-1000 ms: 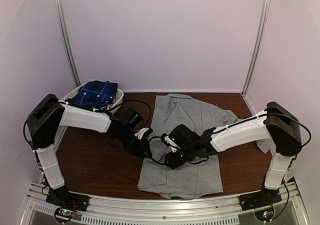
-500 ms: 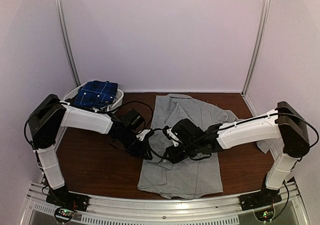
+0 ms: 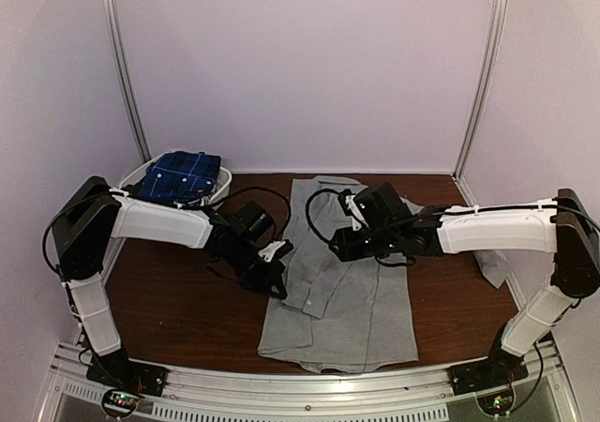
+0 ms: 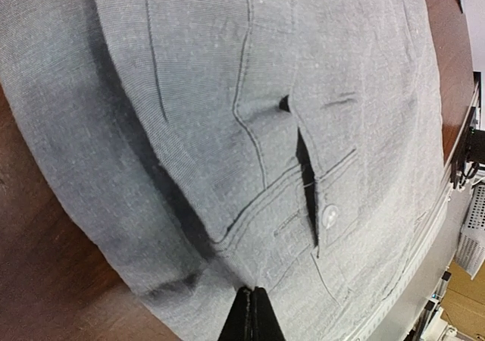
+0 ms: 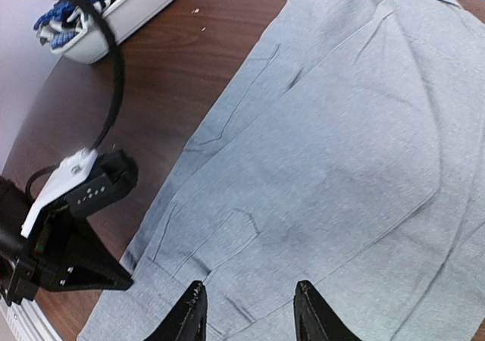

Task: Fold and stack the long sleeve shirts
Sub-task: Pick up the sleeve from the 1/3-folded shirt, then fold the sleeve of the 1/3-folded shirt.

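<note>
The plain grey shirt (image 3: 366, 300) lies spread on the brown table, collar toward the far side. One sleeve is folded in along its left side, its cuff and white button (image 4: 330, 216) showing in the left wrist view. My left gripper (image 3: 277, 286) is low at the shirt's left edge, shut on a pinch of grey cloth (image 4: 251, 314). My right gripper (image 3: 337, 248) hovers open and empty above the shirt's upper middle (image 5: 254, 314). A dark blue plaid shirt (image 3: 185, 176) lies folded in the white basket (image 3: 223, 193).
The basket stands at the table's far left corner and also shows in the right wrist view (image 5: 132, 15). Bare brown table (image 3: 169, 300) lies left of the shirt. Some grey cloth (image 3: 494, 270) trails toward the right table edge. Metal frame posts stand at the back.
My right gripper has lifted away from beside the left gripper and swung back toward the far right, now open above the shirt. The left gripper has barely moved.
</note>
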